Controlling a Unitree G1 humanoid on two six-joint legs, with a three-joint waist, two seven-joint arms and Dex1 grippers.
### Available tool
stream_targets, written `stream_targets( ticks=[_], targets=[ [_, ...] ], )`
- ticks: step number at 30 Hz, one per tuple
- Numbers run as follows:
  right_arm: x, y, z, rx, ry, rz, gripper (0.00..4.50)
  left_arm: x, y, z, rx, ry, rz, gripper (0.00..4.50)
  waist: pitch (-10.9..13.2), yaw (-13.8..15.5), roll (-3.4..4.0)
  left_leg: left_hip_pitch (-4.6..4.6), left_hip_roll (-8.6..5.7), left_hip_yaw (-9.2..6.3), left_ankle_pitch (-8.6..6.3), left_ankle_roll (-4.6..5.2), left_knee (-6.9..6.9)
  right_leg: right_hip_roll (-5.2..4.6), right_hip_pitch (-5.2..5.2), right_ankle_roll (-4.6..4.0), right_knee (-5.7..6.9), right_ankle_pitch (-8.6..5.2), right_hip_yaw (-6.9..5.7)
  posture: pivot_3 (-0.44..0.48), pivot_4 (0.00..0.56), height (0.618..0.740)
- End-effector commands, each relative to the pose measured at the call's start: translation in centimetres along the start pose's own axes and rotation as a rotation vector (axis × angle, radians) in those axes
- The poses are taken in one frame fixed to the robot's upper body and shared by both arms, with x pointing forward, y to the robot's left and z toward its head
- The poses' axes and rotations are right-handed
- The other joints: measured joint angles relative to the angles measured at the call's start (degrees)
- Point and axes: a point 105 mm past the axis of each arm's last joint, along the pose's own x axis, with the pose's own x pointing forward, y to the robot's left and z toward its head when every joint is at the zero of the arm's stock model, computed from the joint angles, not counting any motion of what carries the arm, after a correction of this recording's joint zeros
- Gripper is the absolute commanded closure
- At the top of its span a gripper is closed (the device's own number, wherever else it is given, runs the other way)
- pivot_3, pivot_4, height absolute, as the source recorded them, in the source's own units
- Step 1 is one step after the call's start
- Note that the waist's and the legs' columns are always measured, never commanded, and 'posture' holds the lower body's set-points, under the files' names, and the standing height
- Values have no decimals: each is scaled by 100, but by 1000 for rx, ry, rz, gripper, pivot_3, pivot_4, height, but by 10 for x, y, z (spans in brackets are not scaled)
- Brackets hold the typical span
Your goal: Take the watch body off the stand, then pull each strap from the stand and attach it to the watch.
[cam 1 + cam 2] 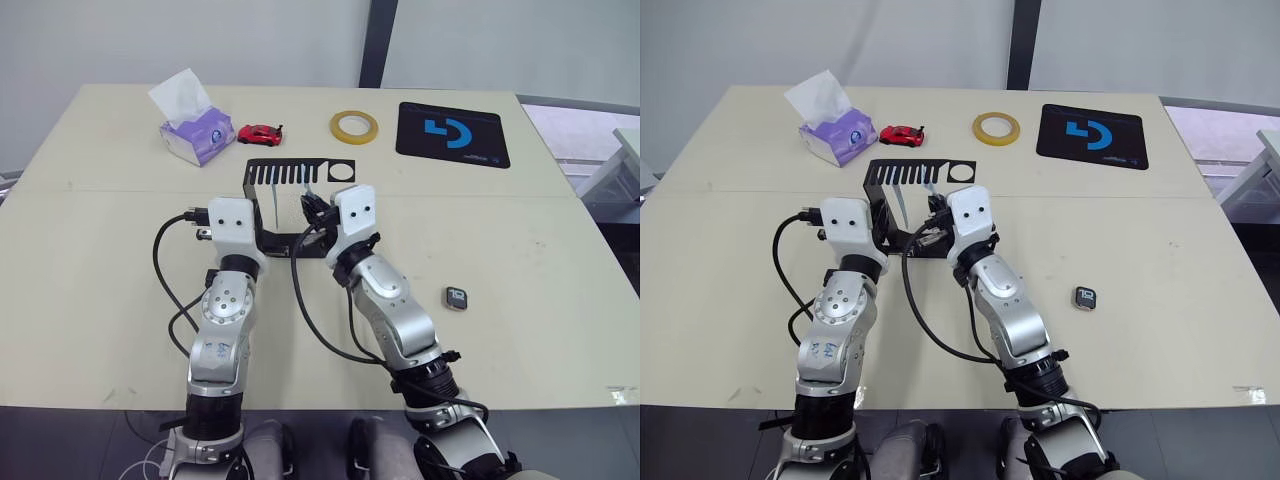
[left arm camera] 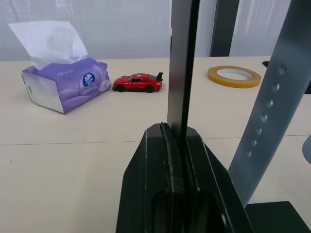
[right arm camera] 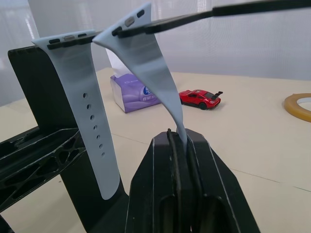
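The stand (image 1: 288, 195) sits mid-table, its slotted top plate toward 12 o'clock, both grippers at it. The left gripper (image 2: 176, 138) has its jaws pressed together on the stand's thin black upright edge, with no gap showing beside the metal. Just to the right hangs one strap (image 3: 92, 131), the one with a row of holes, free from a slot in the top plate. Next to it the second strap (image 3: 150, 73) is bent sideways, its lower end pinched between the closed jaws of the right gripper (image 3: 179, 141), its top end still in the plate. Far right, toward 4 o'clock from the stand, the watch body (image 1: 456, 297) lies flat on the table (image 1: 90, 260), well apart from both arms.
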Motion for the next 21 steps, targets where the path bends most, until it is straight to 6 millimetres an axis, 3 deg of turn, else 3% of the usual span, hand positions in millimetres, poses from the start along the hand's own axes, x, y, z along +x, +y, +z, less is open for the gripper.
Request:
stream_targets(
  ticks=[1, 11, 21],
  targets=[
    [2, 8, 22, -5, -98, 24, 4427, -2, -5, 0, 6, -2, -25, 4500, 0, 0, 0, 0, 0, 0, 0, 0, 0, 0, 0, 0, 0, 0, 0, 0, 150, 740],
    [-7, 15, 35, -105, -172, 96, 4427, -1, -5, 0, 14, -1, -19, 4500, 0, 0, 0, 0, 0, 0, 0, 0, 0, 0, 0, 0, -1, 0, 0, 0, 150, 740],
    [-42, 15, 37, -175, -153, 184, 4427, -2, -2, -1, 28, -1, -20, 4500, 0, 2, 0, -1, 1, -2, -2, -1, -1, -2, 0, 0, -6, 0, 1, 0, 150, 740]
  ],
)
